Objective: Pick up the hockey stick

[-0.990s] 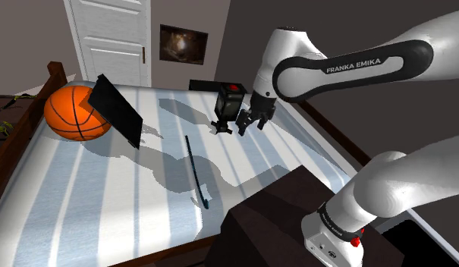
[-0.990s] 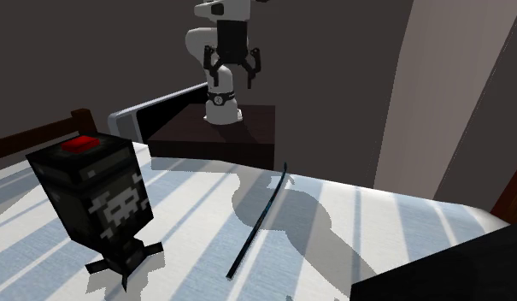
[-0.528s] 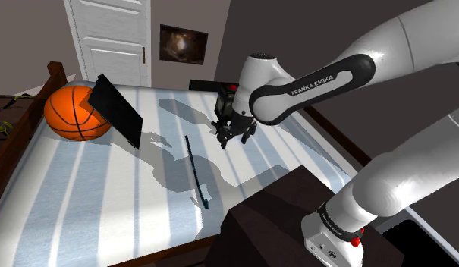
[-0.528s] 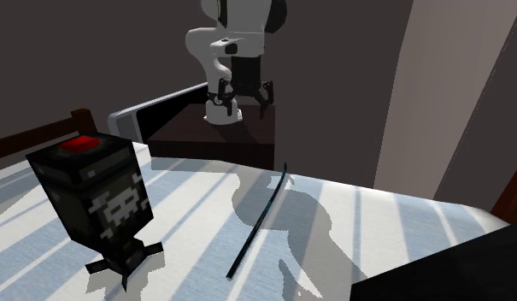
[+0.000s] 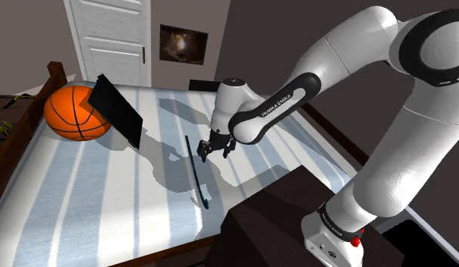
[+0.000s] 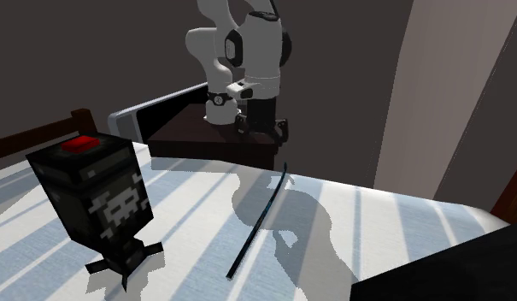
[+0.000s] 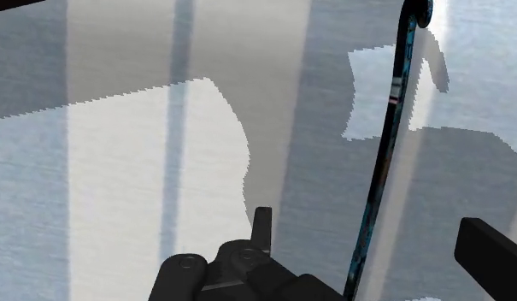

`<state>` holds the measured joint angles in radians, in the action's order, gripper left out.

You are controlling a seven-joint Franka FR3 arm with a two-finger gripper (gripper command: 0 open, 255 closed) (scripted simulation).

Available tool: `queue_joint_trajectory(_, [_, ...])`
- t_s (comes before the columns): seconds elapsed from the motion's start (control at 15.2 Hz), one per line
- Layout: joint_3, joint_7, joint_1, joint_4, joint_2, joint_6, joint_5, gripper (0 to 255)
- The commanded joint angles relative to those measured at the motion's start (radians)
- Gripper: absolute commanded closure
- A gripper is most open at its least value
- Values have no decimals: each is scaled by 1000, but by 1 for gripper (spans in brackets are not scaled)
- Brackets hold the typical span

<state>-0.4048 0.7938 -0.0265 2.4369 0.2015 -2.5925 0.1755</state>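
Observation:
The hockey stick point(image 5: 196, 173) is a thin dark rod with a small hooked blade, lying flat on the striped bed point(image 5: 106, 197). It runs lengthwise toward the stand. My gripper point(image 5: 212, 148) hovers open well above the bed, over the stick's near, hooked half. In the second exterior view the gripper point(image 6: 263, 128) hangs over the far end of the stick point(image 6: 258, 221). In the wrist view the stick point(image 7: 386, 145) passes between the spread fingers point(image 7: 261, 227), which do not touch it; the gripper point(image 7: 376, 248) holds nothing.
An orange basketball point(image 5: 77, 112) and a leaning black panel point(image 5: 117, 111) sit at the bed's far left. A black box with a red top and skull mark point(image 6: 98, 201) stands beyond the stick. The dark stand point(image 5: 273, 220) borders the near edge.
The arm has swung down and toward the shoulder view's left, carrying the gripper from near the black box to high over the stick. The fingers stay open. The stick has not moved.

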Motion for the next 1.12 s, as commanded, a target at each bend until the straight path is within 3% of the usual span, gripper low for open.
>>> queue_joint_trajectory(0.0, [25,84,-32,-44,90,-37,62,0])
queue_joint_trajectory(0.4, [122,244,-144,-212,339,-104,157,0])
queue_joint_trajectory(1.06, [175,277,-188,-256,448,-172,198,0])
